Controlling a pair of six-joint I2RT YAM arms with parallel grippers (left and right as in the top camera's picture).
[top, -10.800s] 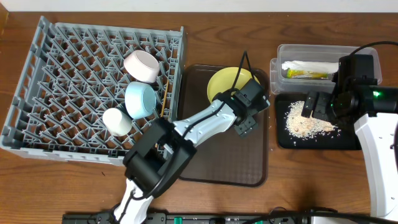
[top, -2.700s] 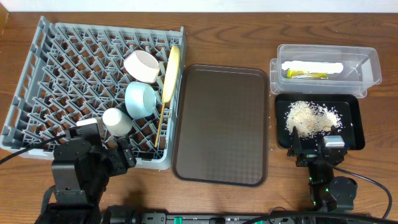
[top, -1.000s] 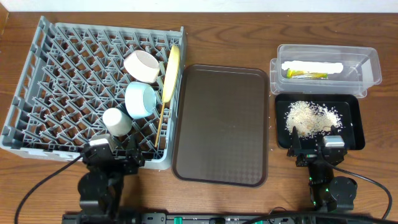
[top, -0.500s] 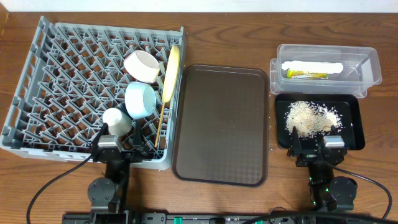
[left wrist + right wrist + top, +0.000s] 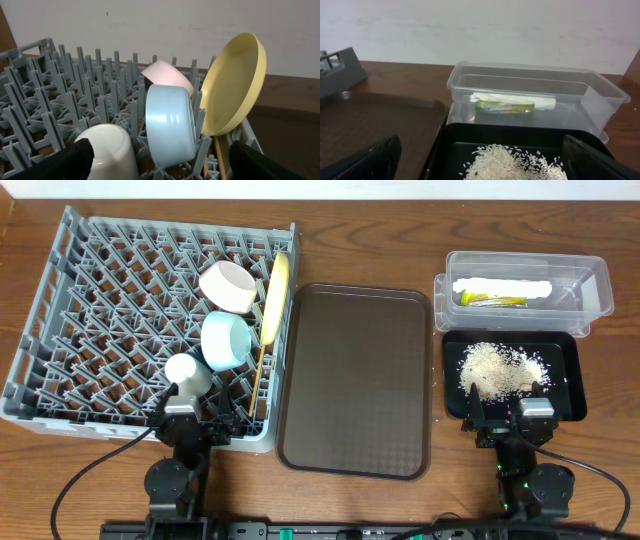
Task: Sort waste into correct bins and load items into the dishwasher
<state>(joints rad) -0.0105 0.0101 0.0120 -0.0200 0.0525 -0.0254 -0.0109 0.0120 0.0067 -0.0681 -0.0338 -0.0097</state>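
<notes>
The grey dish rack (image 5: 90, 310) holds the white bowl (image 5: 232, 285), the light blue bowl (image 5: 227, 340), the small white cup (image 5: 187, 375), the yellow plate (image 5: 276, 290) on edge, and the chopsticks (image 5: 260, 362). My left gripper (image 5: 200, 414) is open and empty at the rack's front edge, looking at the cup (image 5: 107, 150), blue bowl (image 5: 170, 122) and plate (image 5: 235, 85). The clear tub (image 5: 590, 285) holds the napkin (image 5: 500, 286) and wrapper (image 5: 492, 301). The black tray (image 5: 565, 380) holds the rice (image 5: 500, 368). My right gripper (image 5: 507, 406) is open and empty at its front edge.
The brown serving tray (image 5: 355, 380) lies between the rack and the bins, with nothing on it. In the right wrist view the tub (image 5: 535, 80) stands behind the black tray (image 5: 520, 131); the brown tray (image 5: 375, 125) lies to the left.
Since the first frame the plate has gone from the left gripper above the brown tray into the rack. Both arms have drawn back to the front. In the last second the left gripper shifted slightly right.
</notes>
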